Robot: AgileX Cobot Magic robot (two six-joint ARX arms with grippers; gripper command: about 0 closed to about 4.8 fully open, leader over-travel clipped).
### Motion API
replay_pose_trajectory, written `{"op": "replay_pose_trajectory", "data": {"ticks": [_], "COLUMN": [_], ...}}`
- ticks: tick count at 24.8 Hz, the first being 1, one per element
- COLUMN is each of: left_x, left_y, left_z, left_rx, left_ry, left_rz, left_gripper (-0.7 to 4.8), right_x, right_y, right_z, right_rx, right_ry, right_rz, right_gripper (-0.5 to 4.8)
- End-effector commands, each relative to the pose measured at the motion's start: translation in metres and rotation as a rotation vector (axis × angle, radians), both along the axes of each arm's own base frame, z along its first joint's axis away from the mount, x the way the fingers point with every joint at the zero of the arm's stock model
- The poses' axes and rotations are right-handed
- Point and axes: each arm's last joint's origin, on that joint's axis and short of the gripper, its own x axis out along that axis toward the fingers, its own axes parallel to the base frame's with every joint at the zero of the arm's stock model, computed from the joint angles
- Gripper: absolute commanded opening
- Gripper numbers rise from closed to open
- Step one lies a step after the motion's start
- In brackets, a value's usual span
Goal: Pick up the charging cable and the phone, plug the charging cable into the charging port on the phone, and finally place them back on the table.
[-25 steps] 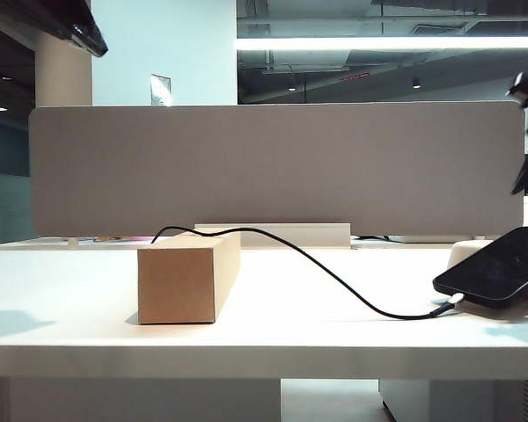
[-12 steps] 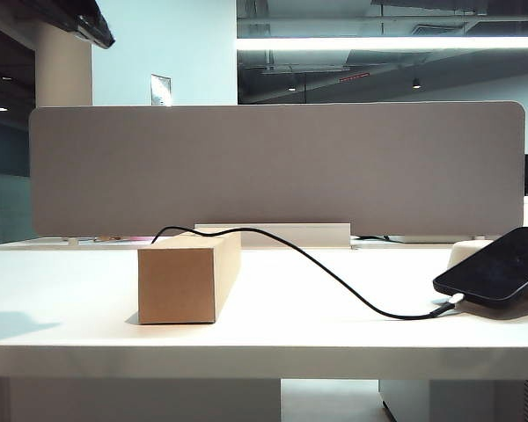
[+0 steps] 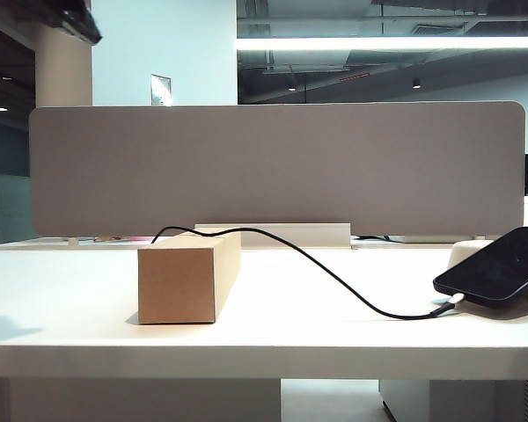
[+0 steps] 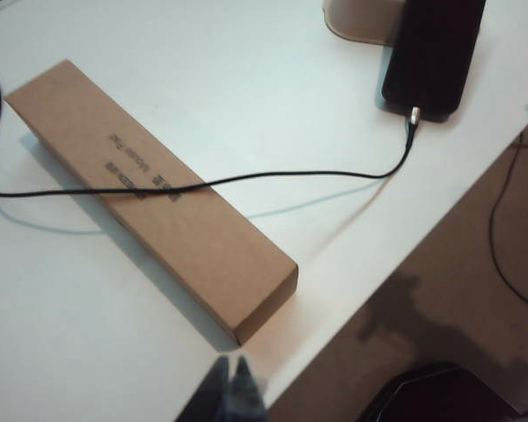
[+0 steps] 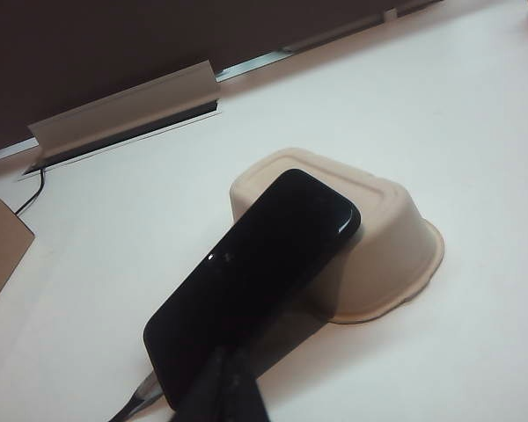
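Note:
The black phone [image 3: 497, 266] leans screen-up against a cream tray [image 3: 465, 251] at the right of the white table [image 3: 273, 338]. The black charging cable [image 3: 334, 280] runs from behind the cardboard box to the phone's lower short edge. Its silvery plug [image 4: 414, 117] sits in that edge and covers the charging port. My left gripper [image 4: 231, 363] hangs shut and empty high above the table's front edge, near one end of the box. My right gripper [image 5: 227, 360] is shut and empty, raised in front of the phone [image 5: 255, 281]. Neither touches anything.
A long cardboard box [image 3: 189, 277] lies left of centre with the cable draped over it [image 4: 150, 189]. A grey partition panel [image 3: 273, 167] closes the back. A cable slot with a raised lid [image 5: 123, 114] lies along the back edge. Beyond the front edge is floor [image 4: 475, 290].
My right arm, seen at the exterior view's right edge a second ago, has pulled out of that view. The left arm's dark part at top left has drifted slightly up and left. Phone and cable are still.

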Motion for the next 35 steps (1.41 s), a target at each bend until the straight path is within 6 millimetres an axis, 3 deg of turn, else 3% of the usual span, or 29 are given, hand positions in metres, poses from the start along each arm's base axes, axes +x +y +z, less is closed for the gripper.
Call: {"op": "replay_pose_trajectory", "data": {"ticks": [1,11,19,24,30,35], "left_x": [-0.009,-0.056,-0.086,-0.099,-0.117,-0.12], "left_y": [0.004,0.025,0.039,0.046,0.054,0.055], "left_z": [-0.001,0.001,-0.009,-0.015,-0.011,-0.01], "left_rx": [-0.013,-0.087,-0.137,-0.156,-0.187,-0.197], "left_ry": [-0.019,-0.142,-0.212,-0.246,-0.321,-0.34], "left_rz": [-0.006,0.046,0.082,0.111,0.124,0.126], "left_gripper": [-0.06,-0.06,-0.06,-0.06,-0.06,-0.06], "right_x": [-0.002,-0.001,-0.002,-0.002,-0.002,-0.002], "right_y": [0.0,0.0,0.0,0.0,0.001,0.001], "right_z": [-0.004,-0.015,-0.02,-0.02,-0.021,-0.021], "right_rx": [-0.008,-0.081,-0.107,-0.109,-0.247,-0.276], "right_ry": [-0.038,-0.038,0.015,0.023,0.026,0.025], "right_rz": [-0.002,0.007,0.012,0.013,0.075,0.078], "right_gripper": [-0.05,-0.05,-0.05,-0.05,-0.05,-0.05]}}
